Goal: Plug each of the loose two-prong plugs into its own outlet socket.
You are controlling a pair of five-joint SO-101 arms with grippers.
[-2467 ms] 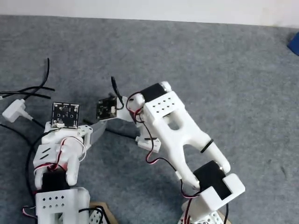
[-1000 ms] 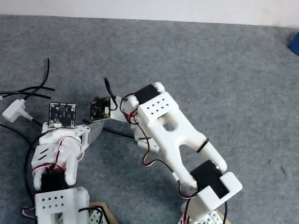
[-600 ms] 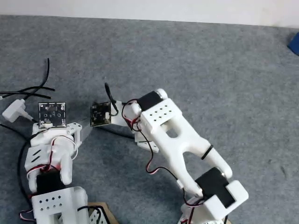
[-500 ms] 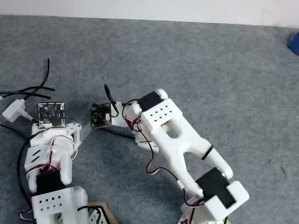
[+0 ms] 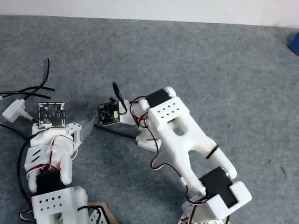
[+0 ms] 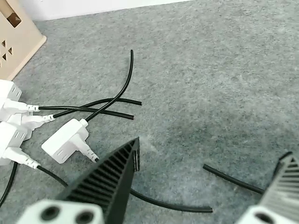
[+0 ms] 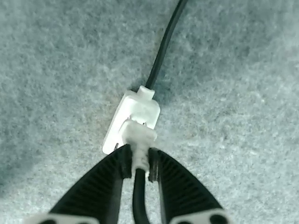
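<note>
Pinching the small white two-prong plug [image 7: 139,134] in the right gripper [image 7: 139,168], jaws closed, touching the white socket block [image 7: 133,112] on grey carpet [image 7: 233,70]. Hanging the left gripper [image 6: 211,150] wide open near another white plug [image 6: 64,141]. Maybe risking crooked prongs shoving the block away.

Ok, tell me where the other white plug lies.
In the high view the plug sits in its white socket block at the far left, beside the black cables.

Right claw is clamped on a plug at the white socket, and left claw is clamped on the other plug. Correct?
Not quite. The right claw is clamped on a plug at the white socket, but the left claw is open and holds nothing; the other plug is already in its own white socket block, as the left wrist view shows.
</note>
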